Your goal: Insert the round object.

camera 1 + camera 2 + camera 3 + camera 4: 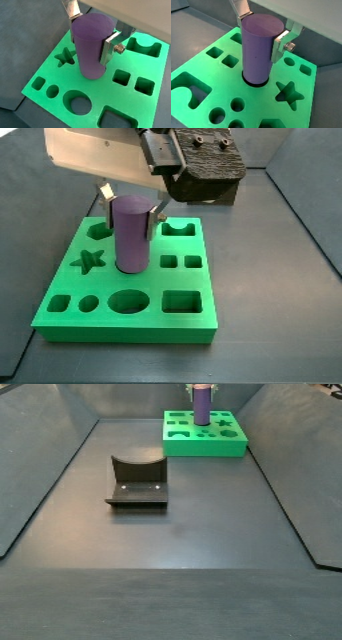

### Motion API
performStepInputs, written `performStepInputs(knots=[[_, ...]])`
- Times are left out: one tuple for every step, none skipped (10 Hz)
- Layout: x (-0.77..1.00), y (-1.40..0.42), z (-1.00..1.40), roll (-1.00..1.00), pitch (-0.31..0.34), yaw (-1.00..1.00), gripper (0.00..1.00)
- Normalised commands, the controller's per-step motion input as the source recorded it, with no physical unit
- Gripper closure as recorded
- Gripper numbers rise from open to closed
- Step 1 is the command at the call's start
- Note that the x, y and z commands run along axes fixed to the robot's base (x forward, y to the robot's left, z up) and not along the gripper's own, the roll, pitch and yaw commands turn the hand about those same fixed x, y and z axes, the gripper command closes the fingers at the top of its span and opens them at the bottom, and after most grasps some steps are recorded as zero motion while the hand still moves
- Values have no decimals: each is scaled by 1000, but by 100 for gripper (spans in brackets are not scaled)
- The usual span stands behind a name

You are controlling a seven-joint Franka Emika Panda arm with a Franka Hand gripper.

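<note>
The round object [92, 55], a tall matte purple cylinder, stands upright on the middle of the green board [107, 95]. In a wrist view [256, 60] a dark ring of a hole shows around its base. My gripper [90, 37] is shut on its upper part, with one silver finger [107, 50] flat on each side. The same grip shows in the wrist view [261, 37] and in a side view [134, 203]. In a side view the cylinder [131, 238] rises between the star cut-out [90, 260] and two small square cut-outs.
The board [134, 328] has several empty cut-outs, among them a large round hole [128, 301] and a square one [183, 303] at its near edge. In a side view the board [201, 444] lies at the far end, and the dark fixture [138, 481] stands mid-floor.
</note>
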Motion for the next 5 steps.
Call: performStepInputs(knots=[[-186,74,-149,0,-14,37,100],[-137,40,-289,0,-10,57,100],[-51,0,-677,-20,-57,66,100],[0,-186,-954,0,-131,94,100],[0,-240,-931,4,-156,94,100]])
